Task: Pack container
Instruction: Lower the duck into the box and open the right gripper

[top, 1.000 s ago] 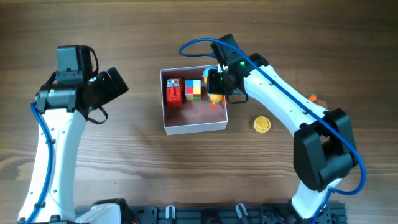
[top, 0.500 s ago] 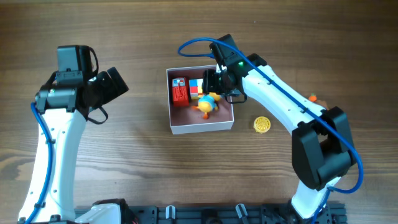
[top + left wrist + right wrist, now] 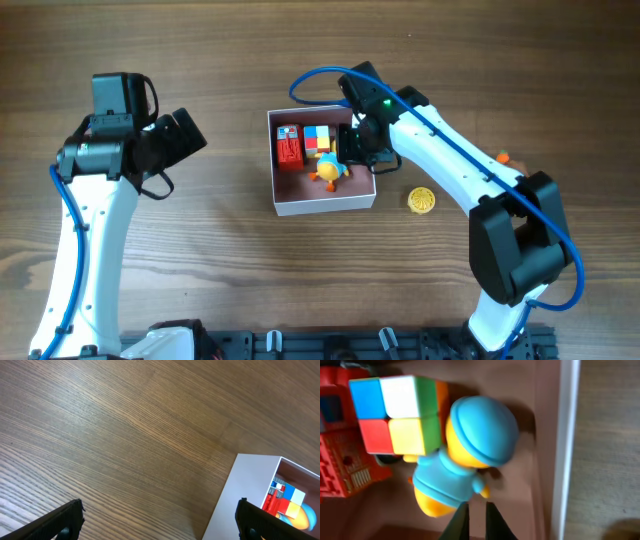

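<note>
The container [image 3: 322, 207], a square white box with a dusty-pink inside, sits at the table's middle. In it are a red block toy [image 3: 289, 146], a coloured cube [image 3: 318, 138] and a yellow duck in blue [image 3: 328, 170]. My right gripper [image 3: 352, 150] hangs over the box's right side. In the right wrist view its fingers [image 3: 475, 522] are nearly together and empty, just below the duck [image 3: 470, 460], next to the cube [image 3: 395, 415] and the white wall [image 3: 565, 435]. My left gripper [image 3: 185, 135] is open and empty [image 3: 160, 520], left of the box [image 3: 245, 485].
A yellow round disc [image 3: 421, 201] lies on the wooden table right of the box, under the right arm. A small orange bit [image 3: 505, 157] shows farther right. The red toy [image 3: 340, 460] fills the box's far left corner.
The duck was held at the box's right edge and now lies inside it, free of the right gripper. The box slid a little to the right. The left arm has not moved.
</note>
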### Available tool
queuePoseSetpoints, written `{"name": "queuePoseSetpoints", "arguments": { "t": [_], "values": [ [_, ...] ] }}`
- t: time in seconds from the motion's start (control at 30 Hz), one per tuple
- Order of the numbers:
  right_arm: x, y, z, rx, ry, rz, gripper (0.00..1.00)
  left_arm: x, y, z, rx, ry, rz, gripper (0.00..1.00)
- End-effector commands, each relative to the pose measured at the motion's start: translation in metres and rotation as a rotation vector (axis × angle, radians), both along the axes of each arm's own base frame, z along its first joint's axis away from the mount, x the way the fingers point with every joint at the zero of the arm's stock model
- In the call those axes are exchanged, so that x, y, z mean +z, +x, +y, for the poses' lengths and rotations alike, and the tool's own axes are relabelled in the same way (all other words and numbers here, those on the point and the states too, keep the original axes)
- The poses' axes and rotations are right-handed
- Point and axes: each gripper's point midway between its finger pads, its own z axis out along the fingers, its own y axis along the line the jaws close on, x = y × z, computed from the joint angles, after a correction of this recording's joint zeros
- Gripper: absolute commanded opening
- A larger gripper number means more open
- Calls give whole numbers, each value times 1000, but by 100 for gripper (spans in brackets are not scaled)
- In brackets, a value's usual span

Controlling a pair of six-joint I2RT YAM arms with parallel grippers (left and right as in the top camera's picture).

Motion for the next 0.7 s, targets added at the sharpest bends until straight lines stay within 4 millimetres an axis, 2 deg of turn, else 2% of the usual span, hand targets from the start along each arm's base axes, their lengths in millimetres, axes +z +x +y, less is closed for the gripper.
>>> {"name": "queuePoseSetpoints", "arguments": {
  "t": [0.0,0.1,0.23,0.27,0.3,0.53,0.67],
  "values": [
    [-7,-3,-3,12,-21,19,31,-6,-1,1,16,-11,14,98],
    [-16,-1,-2,17,-28,23,32,-6,-1,1,17,-11,14,98],
    [-47,-5,-5,18,-62,87,30,-6,-1,1,17,-11,14,98],
    [-52,-4,-4,18,-64,90,13,-6,-1,1,17,-11,14,98],
    [-52,-2,-3,17,-59,81,4,-6,-1,1,17,-11,14,98],
    [-48,7,-6,7,-82,37,4,-6,-1,1,17,-11,14,98],
    [-27,23,-14,-3,-123,-68,4,-6,-1,1,17,-11,14,98]
  ]
}}
